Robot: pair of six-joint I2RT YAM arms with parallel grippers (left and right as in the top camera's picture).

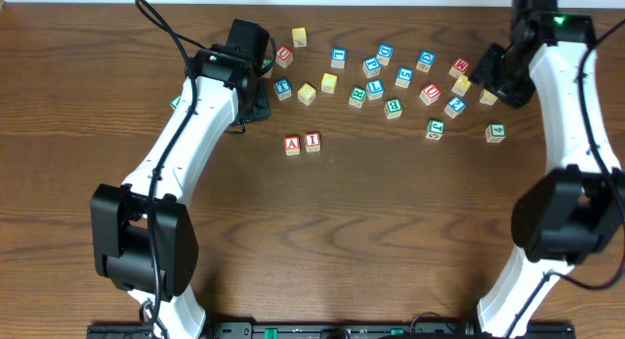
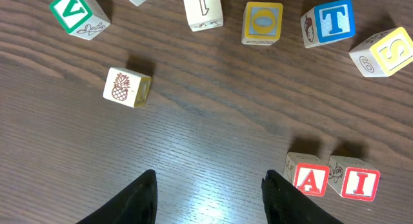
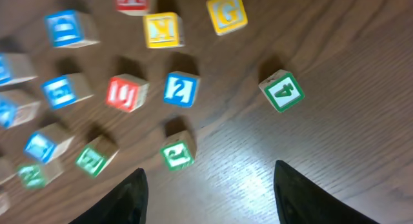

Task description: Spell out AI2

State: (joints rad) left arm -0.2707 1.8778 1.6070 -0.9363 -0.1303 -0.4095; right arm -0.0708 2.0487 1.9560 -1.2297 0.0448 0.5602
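The red A block (image 1: 292, 145) and red I block (image 1: 312, 142) sit side by side on the table; they also show low right in the left wrist view, A (image 2: 311, 180) and I (image 2: 359, 183). The blue 2 block (image 1: 455, 106) lies among the loose blocks at the back right, and shows in the right wrist view (image 3: 179, 89). My left gripper (image 1: 256, 101) is open and empty, left of and behind the A block (image 2: 210, 198). My right gripper (image 1: 485, 75) is open and empty above the table, near the 2 block (image 3: 210, 195).
Several loose letter blocks are scattered along the back. A green 4 block (image 1: 496, 133) (image 3: 282, 90) and a green block (image 1: 435, 130) (image 3: 177, 153) lie in front of the 2 block. A pineapple block (image 2: 127, 87) and a blue T block (image 2: 329, 22) lie ahead of my left gripper.
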